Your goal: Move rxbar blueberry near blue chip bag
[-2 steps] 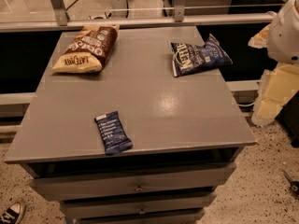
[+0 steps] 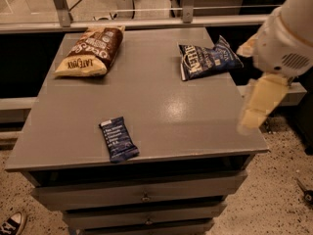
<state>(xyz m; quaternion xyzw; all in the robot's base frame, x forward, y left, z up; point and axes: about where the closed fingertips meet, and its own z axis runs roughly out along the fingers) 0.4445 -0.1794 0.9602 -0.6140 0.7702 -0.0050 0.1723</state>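
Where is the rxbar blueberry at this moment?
In the camera view, the rxbar blueberry lies near the front edge of the table, left of centre, far from the blue chip bag at the back right. The tool hangs by the right edge.

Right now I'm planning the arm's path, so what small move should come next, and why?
Probably carry the gripper left toward the rxbar blueberry. The gripper hangs by the right edge of the table, well away from the bar, which lies flat near the front edge, far from the blue chip bag at the back right.
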